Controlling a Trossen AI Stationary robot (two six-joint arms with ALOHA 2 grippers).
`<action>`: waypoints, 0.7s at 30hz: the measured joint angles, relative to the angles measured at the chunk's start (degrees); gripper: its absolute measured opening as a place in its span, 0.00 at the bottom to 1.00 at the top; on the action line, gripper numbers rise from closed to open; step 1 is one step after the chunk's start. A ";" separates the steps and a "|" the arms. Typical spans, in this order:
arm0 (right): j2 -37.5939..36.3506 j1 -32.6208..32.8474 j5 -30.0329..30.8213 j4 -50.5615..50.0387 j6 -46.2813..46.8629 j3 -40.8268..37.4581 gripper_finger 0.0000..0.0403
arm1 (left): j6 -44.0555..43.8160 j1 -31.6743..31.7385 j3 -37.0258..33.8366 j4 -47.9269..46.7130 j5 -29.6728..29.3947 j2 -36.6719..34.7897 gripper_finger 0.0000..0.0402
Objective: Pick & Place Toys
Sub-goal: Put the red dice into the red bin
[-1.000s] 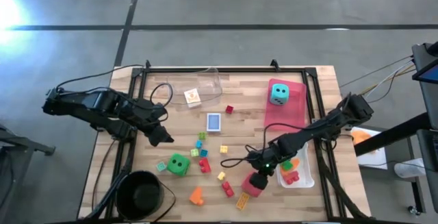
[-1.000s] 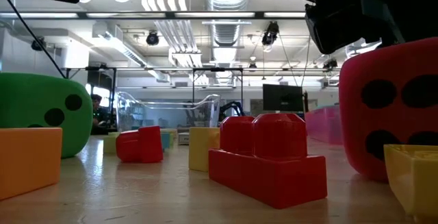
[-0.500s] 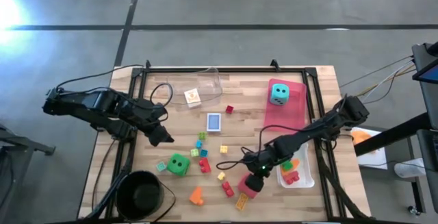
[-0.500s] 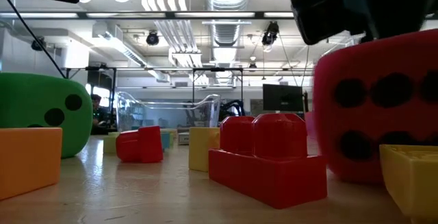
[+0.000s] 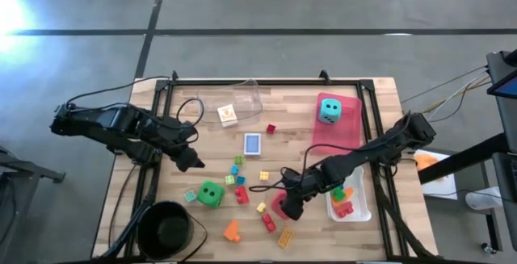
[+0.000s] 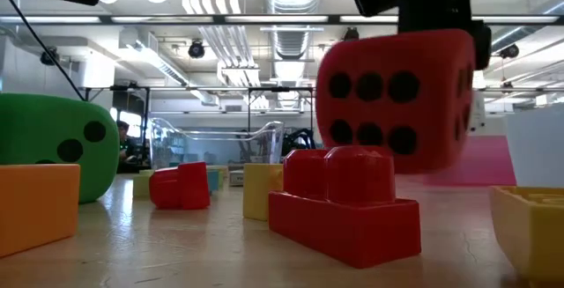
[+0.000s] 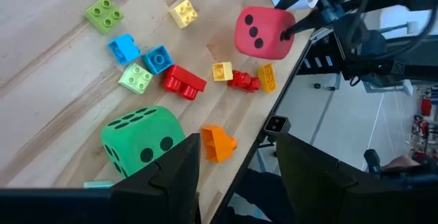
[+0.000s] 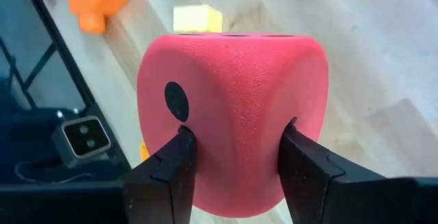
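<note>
The right gripper (image 5: pixel 289 207) clenches one red foam die (image 6: pixel 397 99), one of three dice; the left gripper (image 5: pixel 192 162), far off, hangs released.

Right gripper (image 5: pixel 288 208) holds a die (image 6: pixel 397 101) clear of the table (image 5: pixel 371 111), above the bricks (image 5: pixel 267 222) near the front edge. Second die (image 5: pixel 212 193) sits left of it, beside small bricks. Third die (image 5: pixel 329 109) lies on a tray (image 5: pixel 347 131) at back right. Card box (image 5: pixel 252 144) mid-table. Bowl (image 5: pixel 168 228) at front left corner. Left gripper (image 5: pixel 192 164) hangs over the left side.
</note>
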 joint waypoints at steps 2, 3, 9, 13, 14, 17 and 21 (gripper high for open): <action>-0.85 0.00 1.73 -1.65 0.97 0.55 0.39 | 0.00 -0.01 -0.01 0.01 -0.02 0.00 0.49; -1.26 0.00 2.68 -2.24 1.53 0.84 0.39 | 0.02 -0.01 -0.01 0.02 -0.02 0.00 0.49; -5.60 0.04 9.52 -9.46 9.23 1.50 0.38 | 2.78 0.02 -0.01 0.11 -0.33 0.00 0.49; -9.61 0.04 14.64 -12.53 15.15 1.45 0.38 | 6.85 0.02 -0.01 0.15 -0.74 0.00 0.49; -10.53 0.04 16.03 -13.48 16.49 1.42 0.38 | 7.79 0.02 -0.01 0.15 -0.86 0.00 0.49; -12.87 0.02 19.74 -17.16 19.66 1.64 0.38 | 10.44 0.02 -0.01 0.17 -1.65 0.00 0.49; -15.99 -0.44 22.45 -22.11 22.73 2.00 0.37 | 12.07 0.02 0.00 0.17 -1.81 0.00 0.49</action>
